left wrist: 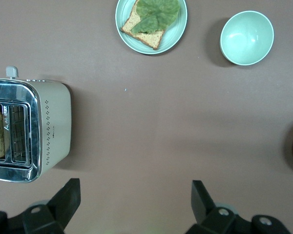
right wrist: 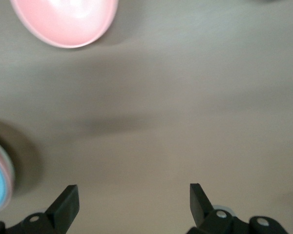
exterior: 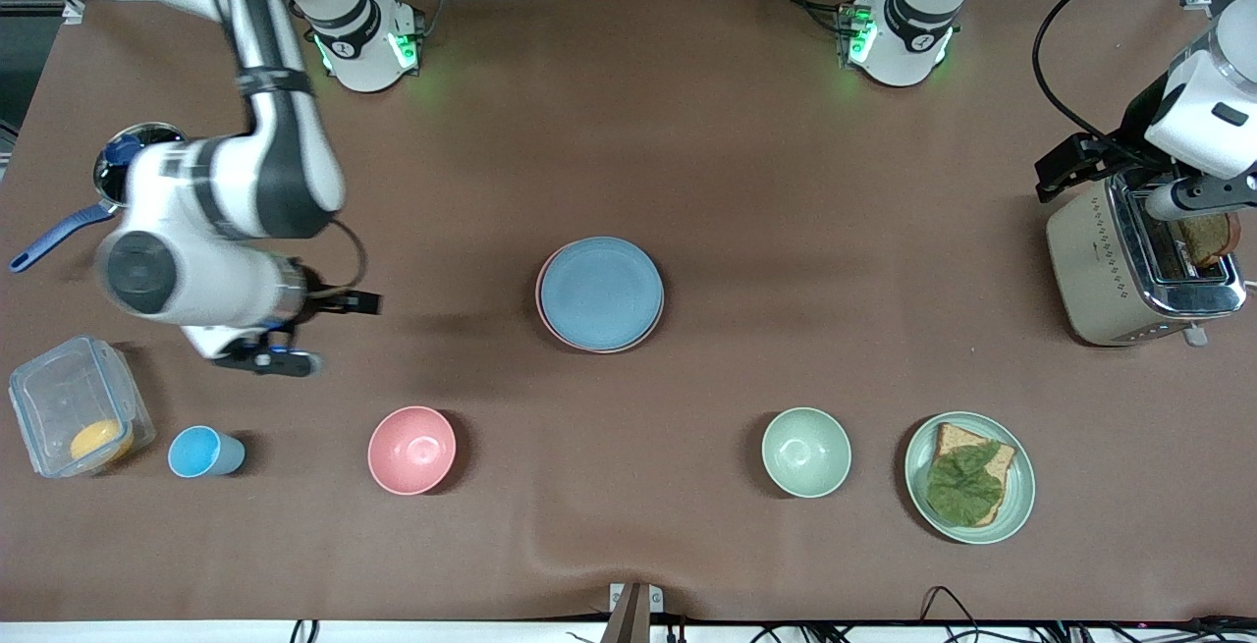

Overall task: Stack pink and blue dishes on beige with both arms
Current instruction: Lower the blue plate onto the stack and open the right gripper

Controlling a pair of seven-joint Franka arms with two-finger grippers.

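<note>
My high front camera faces both robot bases across the whole desk (exterior: 746, 182), while each wrist camera looks straight down from close above: the left shares the toaster (left wrist: 29, 129) and green plate (left wrist: 178, 29), the right the pink bowl (right wrist: 63, 22).

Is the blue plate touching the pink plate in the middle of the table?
Touching. The front view shows the blue plate lying on the pink plate, with only a thin pink edge around its rim and no gap.
</note>
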